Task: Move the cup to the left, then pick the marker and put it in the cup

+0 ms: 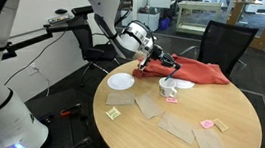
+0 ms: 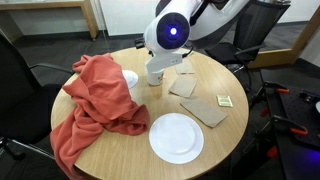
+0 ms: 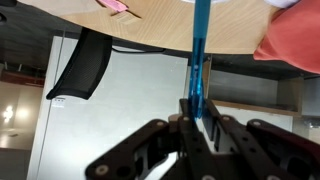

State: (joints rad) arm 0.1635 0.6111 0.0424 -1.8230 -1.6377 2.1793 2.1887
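Jaws of gripper [image 3: 197, 120] clamped on marker [image 3: 197, 55] near one end. Marker looks light, stiff and slick, and may pivot in the grip. Cup [image 2: 130, 82] looks rigid.

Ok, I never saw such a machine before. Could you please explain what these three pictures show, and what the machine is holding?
It is one robot arm working at a round wooden table. Two pictures come from cameras standing outside the robot, at different places. The third comes from a camera on its wrist, looking along the tool. On the table lie a red cloth, a white cup beside it, a white plate, brown cardboard pieces, a yellow card and a pink card. The tool is shut on a thin bluish marker, which sticks out between its fingers.
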